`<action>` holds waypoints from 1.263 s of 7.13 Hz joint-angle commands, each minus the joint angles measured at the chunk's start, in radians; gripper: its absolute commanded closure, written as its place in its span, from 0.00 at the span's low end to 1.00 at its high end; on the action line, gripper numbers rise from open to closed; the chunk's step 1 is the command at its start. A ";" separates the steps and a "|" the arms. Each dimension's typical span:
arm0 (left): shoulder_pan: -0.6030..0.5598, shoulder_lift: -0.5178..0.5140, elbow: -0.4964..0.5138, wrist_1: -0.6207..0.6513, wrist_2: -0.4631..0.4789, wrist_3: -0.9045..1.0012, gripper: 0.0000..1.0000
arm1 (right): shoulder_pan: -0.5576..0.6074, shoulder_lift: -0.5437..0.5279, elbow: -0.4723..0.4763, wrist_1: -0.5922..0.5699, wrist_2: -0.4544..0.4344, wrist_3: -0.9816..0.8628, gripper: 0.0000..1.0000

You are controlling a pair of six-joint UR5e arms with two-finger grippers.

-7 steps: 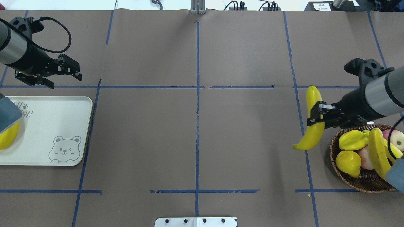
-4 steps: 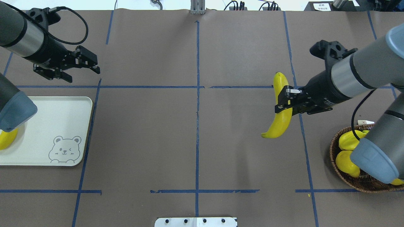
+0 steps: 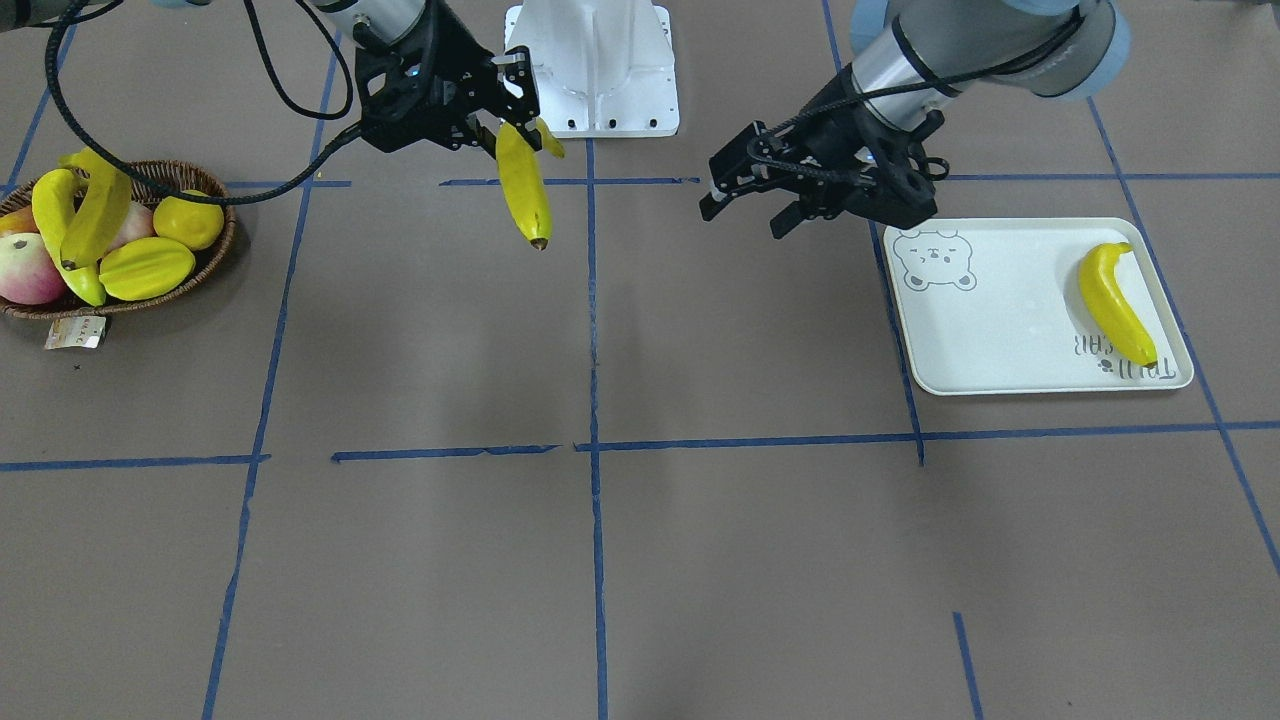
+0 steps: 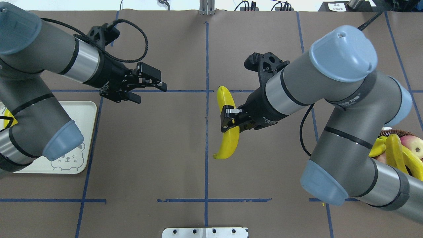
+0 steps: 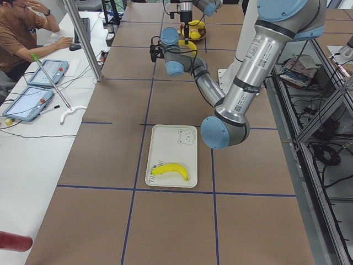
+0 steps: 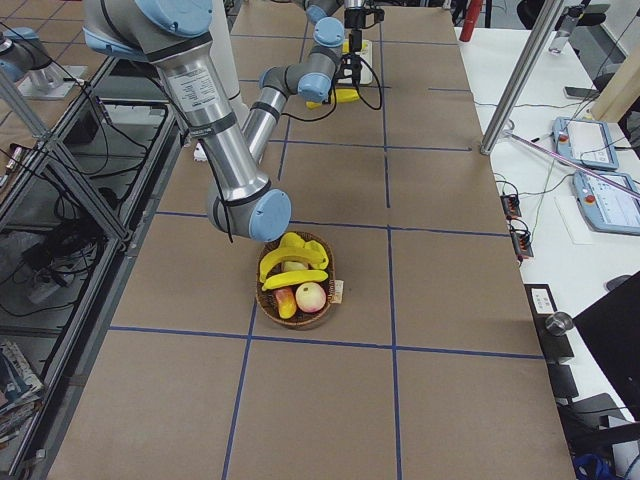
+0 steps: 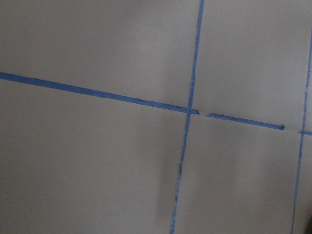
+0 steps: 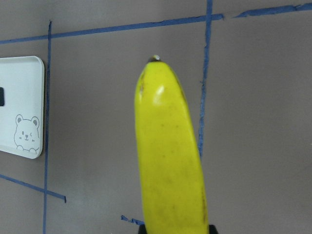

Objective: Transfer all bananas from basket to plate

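My right gripper (image 4: 228, 120) is shut on a yellow banana (image 4: 228, 138) and holds it above the table's centre line. The banana hangs below the gripper in the front view (image 3: 523, 185) and fills the right wrist view (image 8: 170, 161). My left gripper (image 4: 150, 93) is open and empty, just right of the plate (image 4: 87, 112) and apart from the held banana. One banana (image 3: 1115, 305) lies on the plate (image 3: 1000, 340). The wicker basket (image 3: 215, 250) holds two more bananas (image 3: 95, 225). My right arm hides most of the basket in the overhead view.
The basket also holds a starfruit (image 3: 145, 268), a lemon (image 3: 188, 220) and a pink apple (image 3: 28, 270); a paper tag (image 3: 75, 333) hangs from its rim. The white robot base (image 3: 595, 65) stands between the arms. An operator (image 5: 27, 33) sits beside the table.
My right gripper has carried the banana left, from beside the basket to the table's centre. My left gripper, open throughout, has moved right toward the centre.
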 commanded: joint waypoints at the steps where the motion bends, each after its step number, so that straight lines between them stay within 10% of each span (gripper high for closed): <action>1: 0.059 -0.060 0.018 -0.049 0.004 -0.038 0.01 | -0.049 0.047 -0.015 0.000 -0.052 0.002 0.99; 5: 0.086 -0.115 0.134 -0.317 0.064 -0.196 0.01 | -0.058 0.056 -0.015 0.040 -0.076 0.013 0.99; 9: 0.152 -0.130 0.154 -0.330 0.086 -0.199 0.05 | -0.056 0.055 -0.016 0.045 -0.076 0.015 0.99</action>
